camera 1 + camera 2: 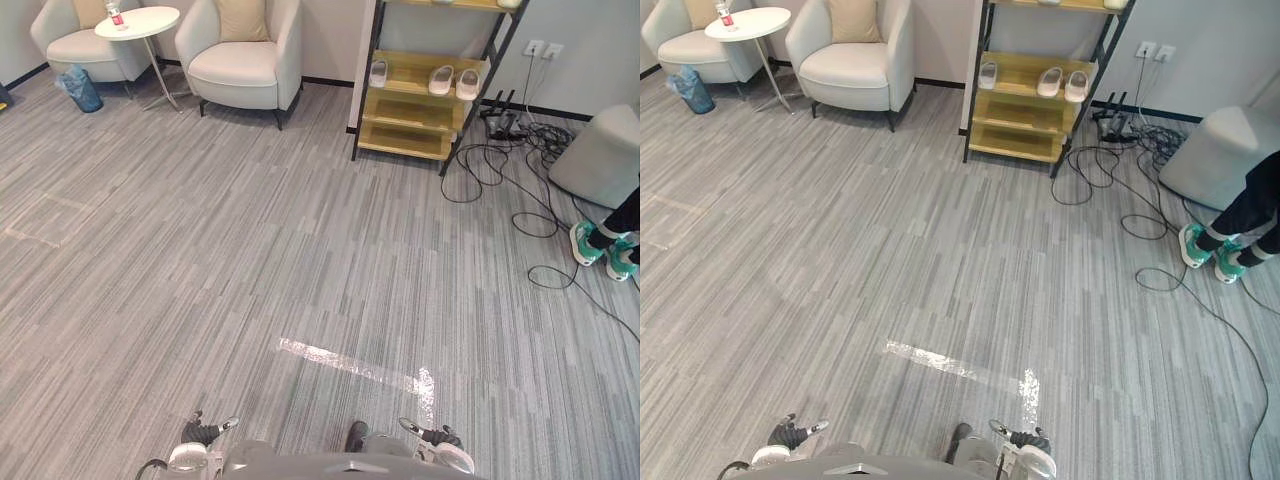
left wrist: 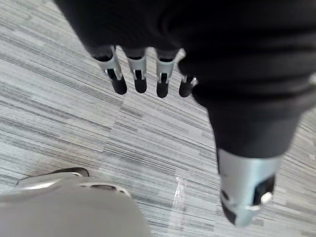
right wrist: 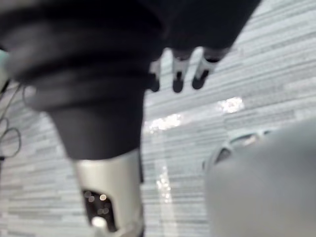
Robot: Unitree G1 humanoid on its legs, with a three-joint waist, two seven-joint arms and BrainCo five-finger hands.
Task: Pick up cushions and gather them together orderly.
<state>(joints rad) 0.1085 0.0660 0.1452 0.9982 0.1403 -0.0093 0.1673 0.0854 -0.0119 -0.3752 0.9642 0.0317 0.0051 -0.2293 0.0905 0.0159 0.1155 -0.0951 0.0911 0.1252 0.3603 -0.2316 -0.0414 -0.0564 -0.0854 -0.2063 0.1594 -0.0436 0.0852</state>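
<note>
Your left hand (image 1: 204, 431) and right hand (image 1: 434, 436) hang low over the carpet (image 1: 200, 250), both empty.
You see in the wrist views that the fingers (image 2: 139, 81) of each hand are straight and hold nothing. The cushions are far ahead to the left: one cushion (image 1: 242, 18) stands against the back of the near armchair (image 1: 245, 70), a second cushion (image 1: 90, 10) in the far armchair (image 1: 75, 48), with a round table (image 1: 138, 22) between them. Well apart on the right stands a shelf (image 1: 420, 100) with slippers (image 1: 441, 80).

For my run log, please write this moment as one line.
left hand: open, empty | right hand: open, empty | cushions: on two armchairs, far
</note>
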